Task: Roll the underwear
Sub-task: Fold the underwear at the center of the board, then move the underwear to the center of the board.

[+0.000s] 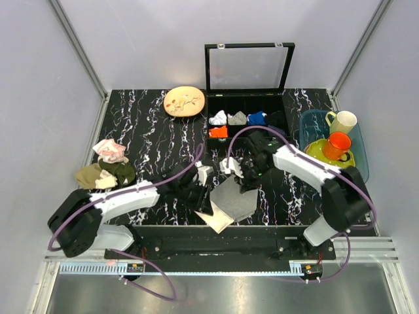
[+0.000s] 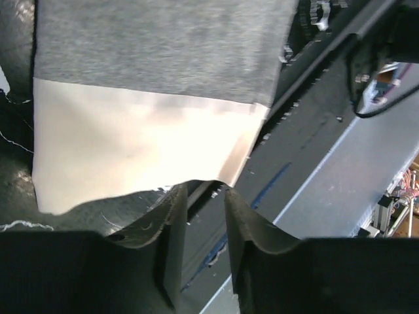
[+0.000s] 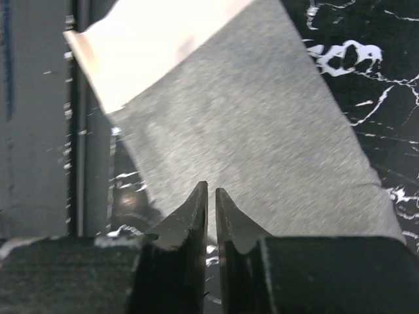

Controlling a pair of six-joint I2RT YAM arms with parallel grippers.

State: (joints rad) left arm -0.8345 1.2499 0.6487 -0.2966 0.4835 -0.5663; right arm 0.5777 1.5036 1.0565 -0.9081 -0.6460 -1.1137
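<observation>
fingers of the left gripper stand slightly parted, empty, by the cream edge of the underwear. right gripper is barely parted, empty, over the grey cloth, which lies flat, probably ready for rolling.

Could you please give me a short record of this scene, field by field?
Garment: underwear, grey with a cream edge, spread flat, not yet rolled
Place: black marbled table, by its near edge, between the arms
Left gripper: open, at the cream edge, nothing between the fingers
Right gripper: open by a narrow slit, at the grey cloth, nothing seen between the fingers
Elsewhere: compartment box, lid up, folded cloths inside; pile of cloths at the left
</observation>
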